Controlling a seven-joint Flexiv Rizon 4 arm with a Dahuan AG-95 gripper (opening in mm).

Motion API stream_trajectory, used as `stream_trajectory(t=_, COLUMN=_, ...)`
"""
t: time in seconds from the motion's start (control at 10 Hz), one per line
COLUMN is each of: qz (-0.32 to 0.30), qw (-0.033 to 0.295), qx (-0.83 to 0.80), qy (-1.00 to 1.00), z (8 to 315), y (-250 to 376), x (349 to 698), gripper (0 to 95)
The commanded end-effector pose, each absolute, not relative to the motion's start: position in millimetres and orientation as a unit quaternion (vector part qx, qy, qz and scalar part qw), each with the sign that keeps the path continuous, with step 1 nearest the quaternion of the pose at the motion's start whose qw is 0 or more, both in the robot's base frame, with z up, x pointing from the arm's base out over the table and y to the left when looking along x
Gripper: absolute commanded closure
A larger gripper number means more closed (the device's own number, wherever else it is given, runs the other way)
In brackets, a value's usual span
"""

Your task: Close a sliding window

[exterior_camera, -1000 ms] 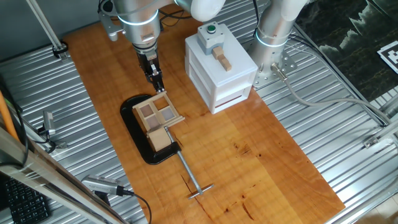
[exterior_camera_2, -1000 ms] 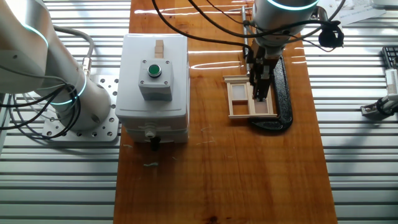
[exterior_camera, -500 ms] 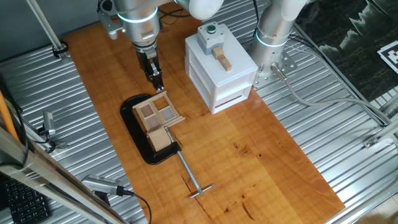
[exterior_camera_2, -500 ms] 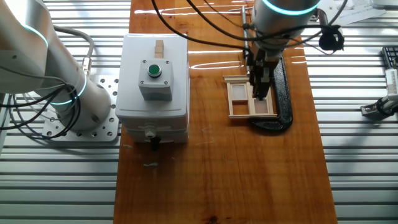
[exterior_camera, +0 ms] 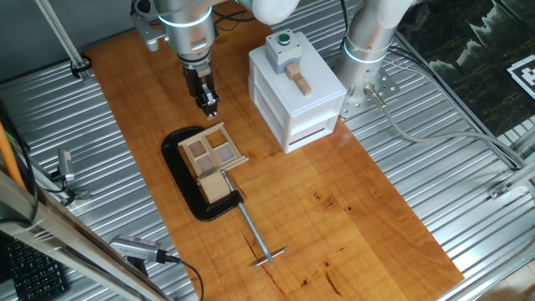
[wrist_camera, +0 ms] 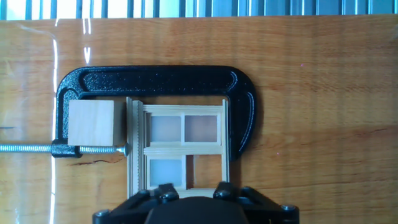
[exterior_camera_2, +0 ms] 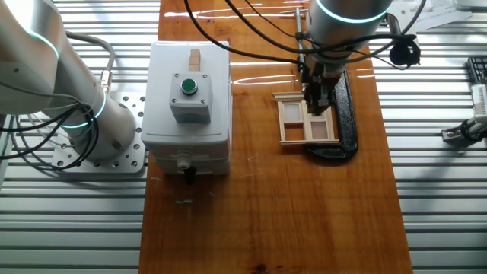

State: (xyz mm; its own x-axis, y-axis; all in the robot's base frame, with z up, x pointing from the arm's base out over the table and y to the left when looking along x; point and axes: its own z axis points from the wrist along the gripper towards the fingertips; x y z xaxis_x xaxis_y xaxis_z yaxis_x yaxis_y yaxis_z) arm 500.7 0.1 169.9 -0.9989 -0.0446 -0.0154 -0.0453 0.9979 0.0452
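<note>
The sliding window (exterior_camera: pixel 211 152) is a small light-wood frame held in a black clamp base (exterior_camera: pixel 185 177) on the wooden table. My gripper (exterior_camera: pixel 208 107) hangs just past the window's far edge, lifted off it, with its narrow fingers half open and nothing between them. In the other fixed view the gripper (exterior_camera_2: pixel 316 105) is over the window (exterior_camera_2: pixel 298 120), at its clamp side. In the hand view the window (wrist_camera: pixel 180 144) lies straight ahead. Three of its panes look frosted, and the lower right one shows bare table. Only the gripper's black body (wrist_camera: pixel 193 202) shows at the bottom edge.
A white box (exterior_camera: pixel 294 92) with a green button (exterior_camera: pixel 284 38) and a wooden handle stands right of the window. A wood block (exterior_camera: pixel 216 186) sits in the clamp, and the clamp's long screw (exterior_camera: pixel 259 238) sticks out toward the table's front. The arm's base (exterior_camera: pixel 368 58) is behind the box.
My gripper has stayed in place just past the window's far edge. The window and clamp have not moved.
</note>
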Motion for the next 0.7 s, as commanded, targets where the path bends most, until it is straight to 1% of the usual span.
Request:
stream_trajectory(t=0.1, qz=0.021, qw=0.007, qx=-0.023, qy=0.999, z=170.1, y=0.1, x=500.2, gripper=95.0)
stream_trajectory(t=0.7, qz=0.014, qw=0.006, qx=-0.022, qy=1.0, z=170.1, y=0.1, x=500.2, gripper=95.0)
